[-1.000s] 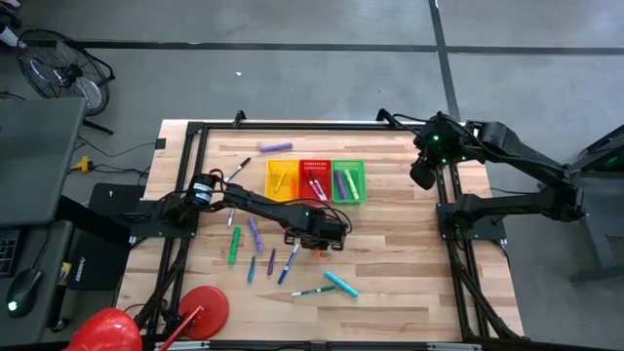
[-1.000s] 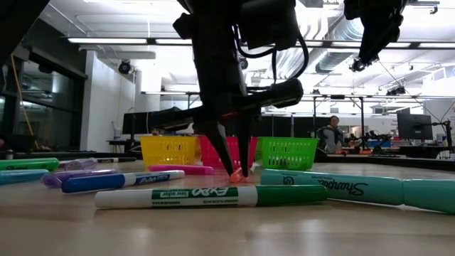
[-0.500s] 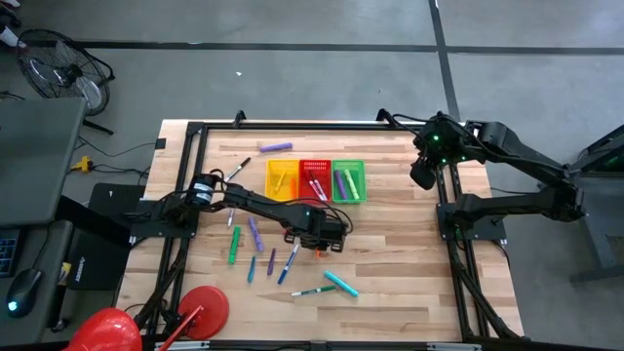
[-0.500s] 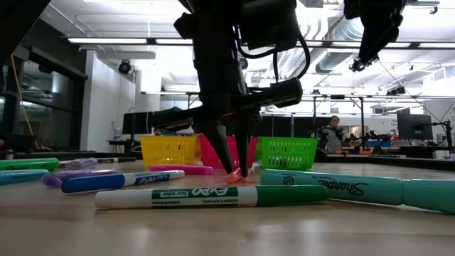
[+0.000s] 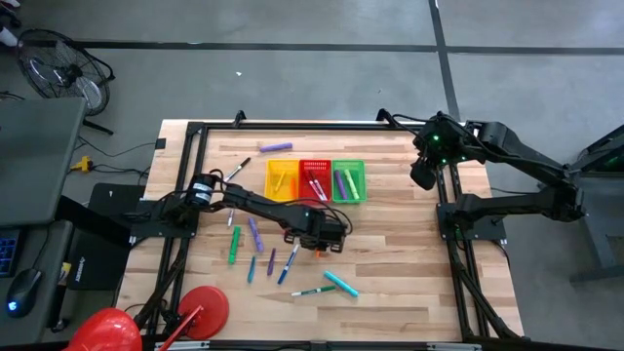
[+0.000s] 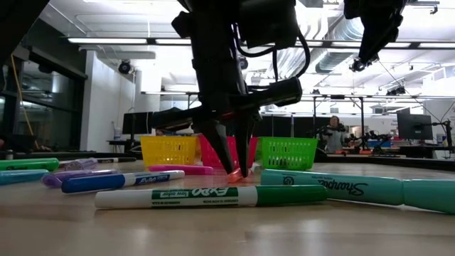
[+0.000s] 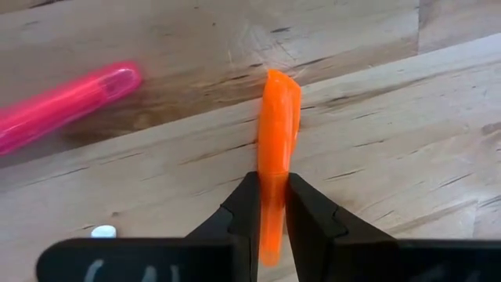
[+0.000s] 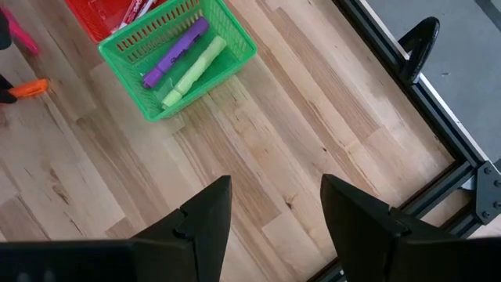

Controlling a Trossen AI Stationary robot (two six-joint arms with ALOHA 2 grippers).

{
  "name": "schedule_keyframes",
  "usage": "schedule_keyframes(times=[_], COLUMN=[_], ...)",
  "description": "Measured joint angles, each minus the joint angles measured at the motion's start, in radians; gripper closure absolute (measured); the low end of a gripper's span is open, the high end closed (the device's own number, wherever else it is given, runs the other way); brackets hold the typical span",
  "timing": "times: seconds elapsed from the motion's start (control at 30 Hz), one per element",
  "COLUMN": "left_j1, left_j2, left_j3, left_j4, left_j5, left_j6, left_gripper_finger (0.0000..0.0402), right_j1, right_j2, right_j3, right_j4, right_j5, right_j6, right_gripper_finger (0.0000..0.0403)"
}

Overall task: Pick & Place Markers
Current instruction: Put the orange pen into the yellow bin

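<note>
Left gripper (image 7: 271, 210): clamped on short orange plastic marker (image 7: 279, 125), frame centre. Several markers sit in baskets; about nine remain loose on the table. Right gripper (image 8: 274, 205): apart, idle.

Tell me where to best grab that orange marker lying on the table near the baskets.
Grip the orange marker across its thin barrel, near one end, coming straight down from above: it lies flat on the wood table, both long sides clear. The left end effector already pinches it this way.
</note>
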Motion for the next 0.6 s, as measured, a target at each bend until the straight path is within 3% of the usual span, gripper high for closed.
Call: schedule_keyframes(times=[0.27,0.6], left_j1=[0.0,0.001], left_j2=[0.001,0.001], left_j3=[0.121,0.263], left_j4=[-0.098,-0.213], left_j5=[-0.033,-0.152], left_j6=[0.08,0.153], left_gripper_finger=[0.036,0.036], right_j1=[0.0,-0.001], right_j2=[-0.009,-0.104], right_j3=[0.0,0.0], right_j4=[-0.002,-0.037], right_j5=[0.0,-0.007], right_j6=[-0.04,-0.076], right_gripper_finger=[0.0217,0.0217])
